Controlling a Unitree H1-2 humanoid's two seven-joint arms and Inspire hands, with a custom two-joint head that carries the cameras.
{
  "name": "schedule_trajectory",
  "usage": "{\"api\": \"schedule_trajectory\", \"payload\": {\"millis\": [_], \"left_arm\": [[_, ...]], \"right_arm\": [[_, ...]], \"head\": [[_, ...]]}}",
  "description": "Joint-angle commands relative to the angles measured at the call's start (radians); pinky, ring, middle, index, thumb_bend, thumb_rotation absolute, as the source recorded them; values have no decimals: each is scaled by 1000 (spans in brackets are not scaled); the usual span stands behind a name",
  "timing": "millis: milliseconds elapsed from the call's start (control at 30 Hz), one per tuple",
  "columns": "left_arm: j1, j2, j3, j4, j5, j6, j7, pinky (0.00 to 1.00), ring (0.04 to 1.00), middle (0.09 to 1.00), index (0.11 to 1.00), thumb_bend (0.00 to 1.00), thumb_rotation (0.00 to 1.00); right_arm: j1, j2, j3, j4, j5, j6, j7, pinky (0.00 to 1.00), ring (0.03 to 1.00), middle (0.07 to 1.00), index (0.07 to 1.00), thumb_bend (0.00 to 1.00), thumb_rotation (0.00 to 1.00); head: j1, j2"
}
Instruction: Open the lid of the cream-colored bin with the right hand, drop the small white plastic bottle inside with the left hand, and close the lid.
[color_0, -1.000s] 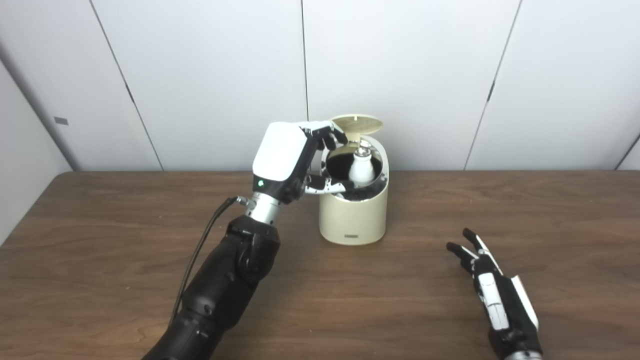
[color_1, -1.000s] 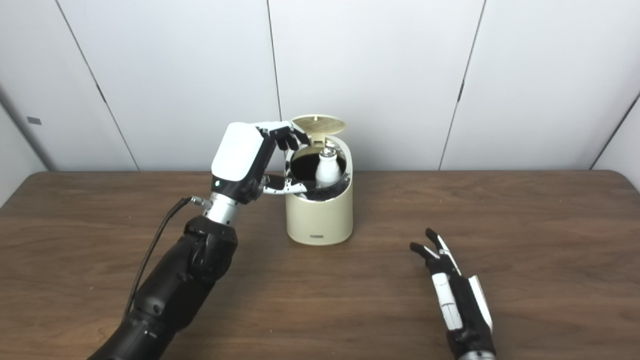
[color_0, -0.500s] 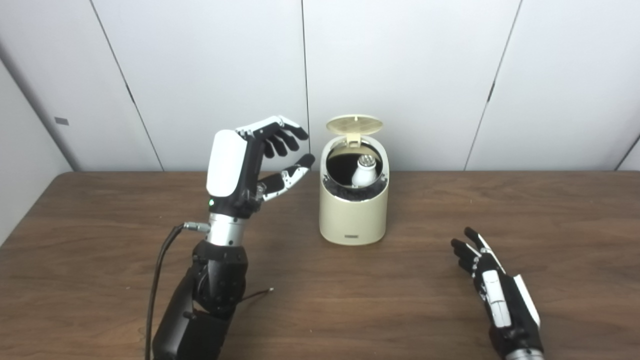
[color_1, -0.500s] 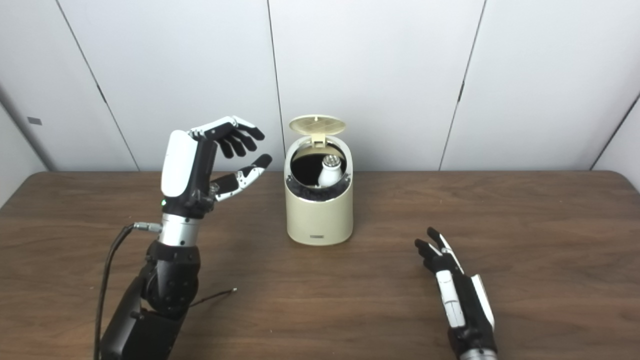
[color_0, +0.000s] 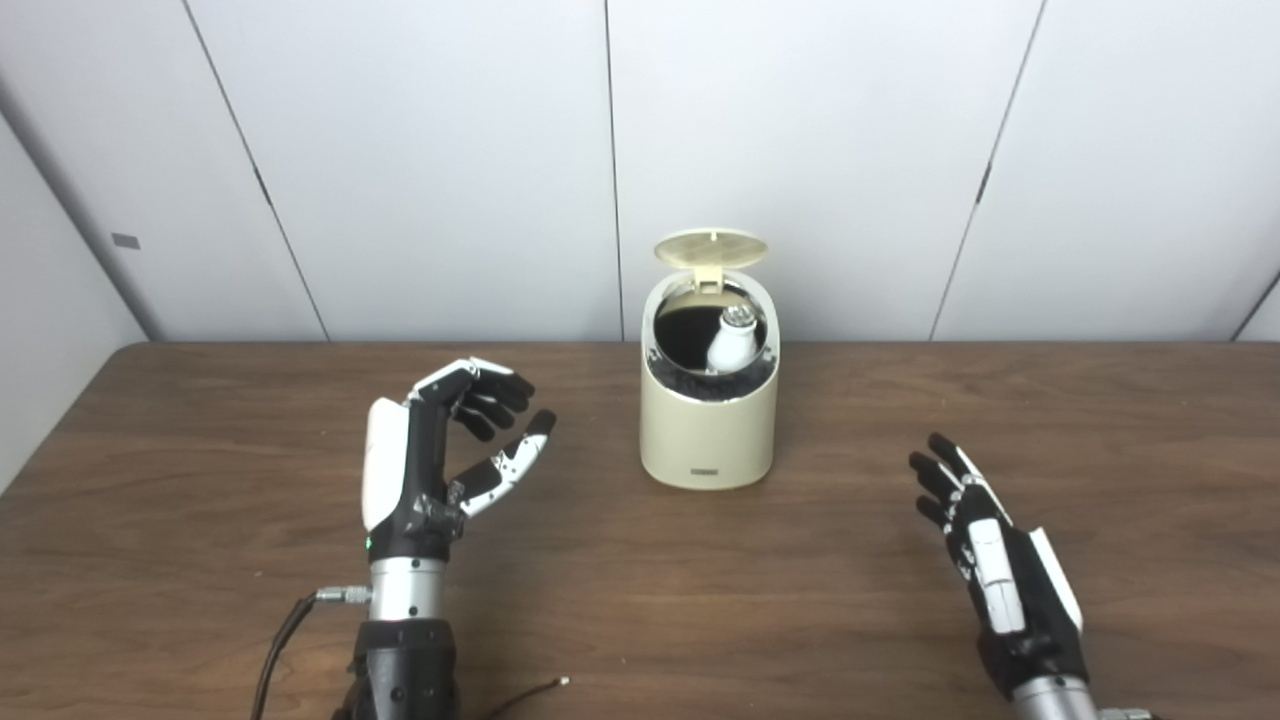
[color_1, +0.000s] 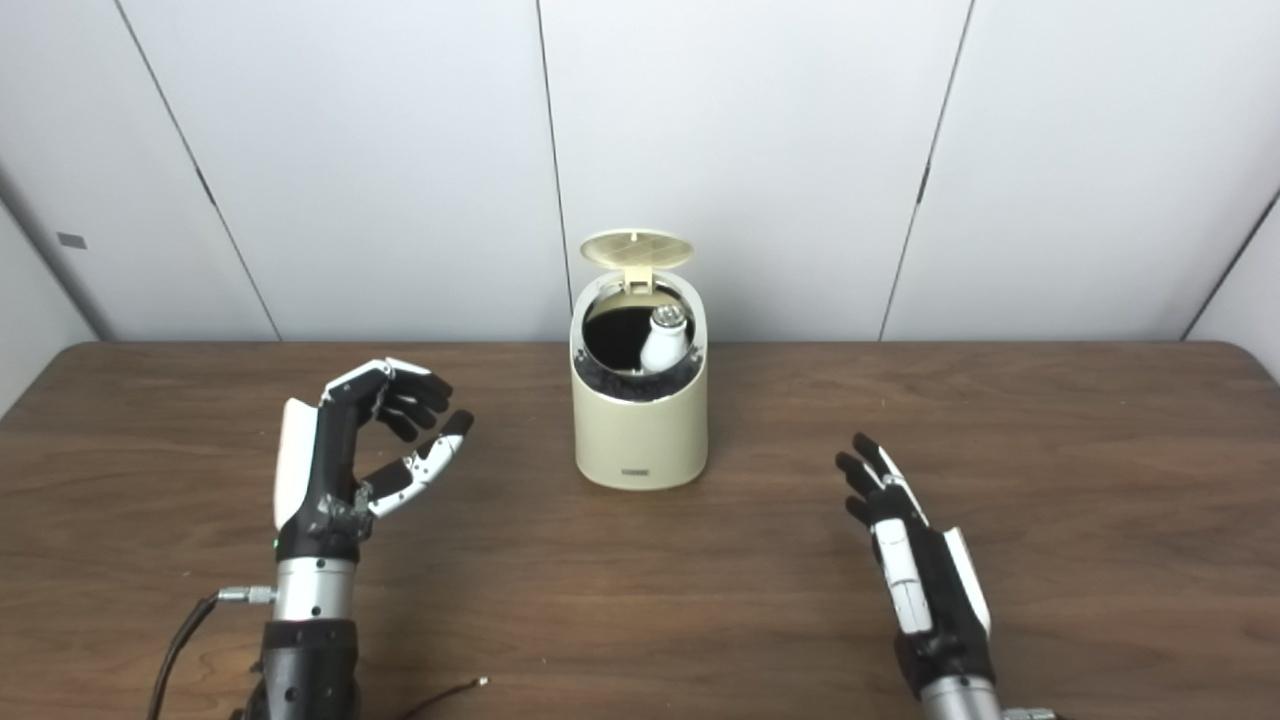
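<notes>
One cream-colored bin (color_0: 708, 430) stands near the table's (color_0: 200, 560) far edge, its lid (color_0: 710, 247) raised, one white bottle (color_0: 731, 343) inside. Two robot hands: left robot hand (color_0: 440, 460) and right robot hand (color_0: 985, 550), both released, empty.

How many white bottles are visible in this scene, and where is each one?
1. The small white bottle stands tilted inside the cream bin, whose lid is up. The bin's dark interior may hide more.

bin near the tabletop's rear edge, midway along it
bottle (color_0: 730, 342) leans inside the bin (color_0: 708, 440); lid (color_0: 711, 247) stands up behind; left hand (color_0: 435, 460) front-left, right hand (color_0: 985, 545) front-right, above the tabletop (color_0: 200, 520).
</notes>
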Motion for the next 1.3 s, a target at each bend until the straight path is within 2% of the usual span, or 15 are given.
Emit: {"api": "schedule_trajectory", "payload": {"millis": [0,33,67,133,200,267,433,567,700,900,1000,1100,1267], "left_arm": [[16,-2,-1,-48,-101,16,-59,497,565,618,651,514,635],[29,2,-4,-57,-138,36,-87,557,639,692,722,538,743],[42,6,-6,-68,-174,65,-119,600,688,743,771,566,809],[68,14,-9,-94,-232,123,-168,766,833,886,918,642,926],[90,13,-6,-116,-274,164,-198,890,924,967,979,651,981],[109,9,0,-133,-320,193,-221,975,984,994,996,647,997],[149,9,10,-142,-406,235,-260,1000,1000,1000,1000,628,1000],[155,9,26,-105,-469,232,-289,1000,1000,1000,1000,627,1000],[153,8,46,-57,-514,238,-307,1000,1000,1000,1000,656,1000],[175,-3,46,-42,-548,278,-310,1000,1000,1000,1000,660,1000],[189,-11,40,-24,-551,256,-313,1000,1000,1000,1000,670,1000],[197,-23,38,-19,-556,246,-310,1000,1000,1000,1000,685,1000],[199,-27,34,-16,-557,235,-311,1000,1000,1000,1000,678,1000]], "right_arm": [[-56,-3,4,-70,0,20,7,925,941,921,899,698,958],[-67,-5,7,-85,-11,36,6,928,945,924,895,704,955],[-82,-7,10,-98,-23,52,4,933,949,925,893,708,958],[-117,-20,17,-108,-42,68,9,959,963,927,892,726,957],[-148,-37,25,-111,-65,65,19,984,971,931,894,720,980],[-181,-52,38,-112,-99,65,24,985,970,930,896,704,996],[-281,-87,83,-103,-196,85,43,999,986,936,917,651,1000],[-371,-129,136,-88,-321,119,70,882,927,930,901,625,1000],[-462,-144,176,-69,-400,182,106,930,954,943,890,636,1000],[-577,-147,223,21,-474,163,120,992,997,983,890,589,1000],[-633,-145,237,88,-502,152,119,995,1000,978,889,593,1000],[-683,-154,250,158,-529,113,110,970,1000,970,893,608,1000],[-755,-157,264,251,-568,92,106,991,1000,991,894,639,1000]], "head": [[1,0],[-3,8],[-3,8],[-1,11],[-1,15],[-3,20],[-4,27],[-9,31],[-12,33],[-12,36],[-8,36],[-8,37],[-3,37]]}}
